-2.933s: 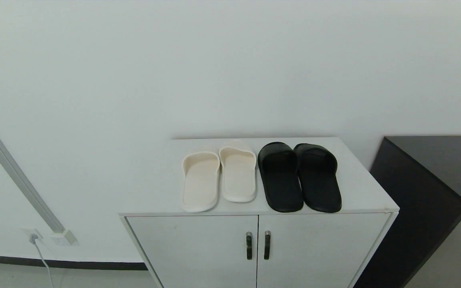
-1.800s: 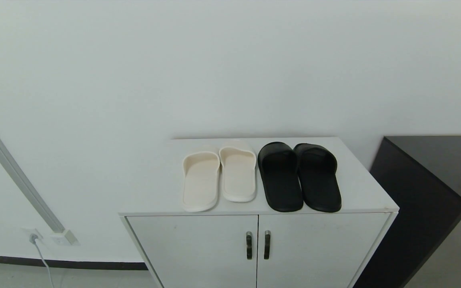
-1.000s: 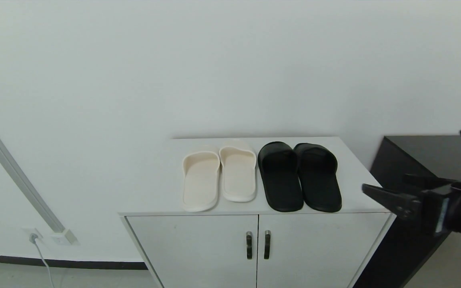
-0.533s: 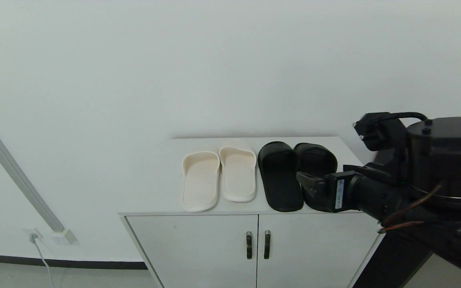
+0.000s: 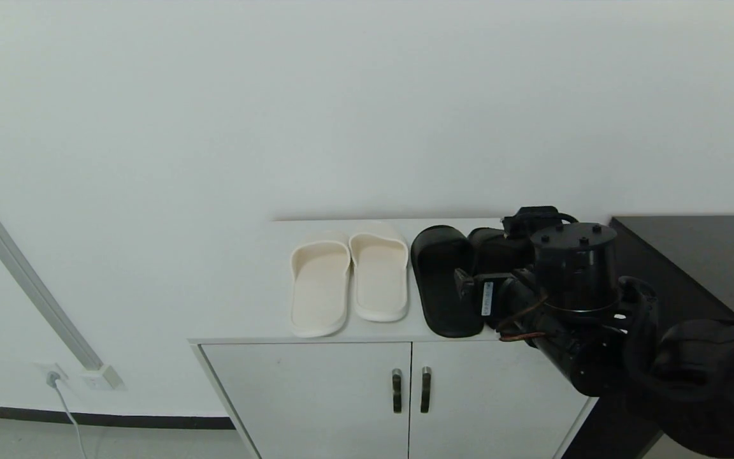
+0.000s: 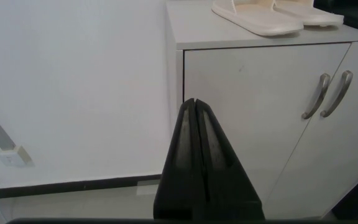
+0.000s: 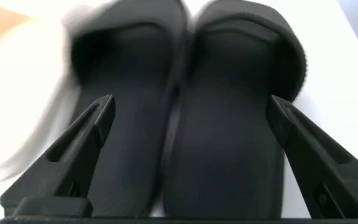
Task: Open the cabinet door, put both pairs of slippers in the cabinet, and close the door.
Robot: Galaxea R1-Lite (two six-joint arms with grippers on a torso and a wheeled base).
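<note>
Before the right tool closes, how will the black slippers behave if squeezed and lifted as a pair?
The black slippers look like moulded foam or rubber, so probably light and springy rather than rigid. The open right tool straddles both; squeezed side by side, one may slide against the other. Flat soles on the cabinet top suggest they won't roll.

A black table [image 5: 698,248] stands right; a cable [image 5: 69,414] plugs into a wall socket [image 5: 52,376].

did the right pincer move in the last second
Yes: the right pincer came in leftward from the view's right edge, over the cabinet top, to the black slippers.
</note>
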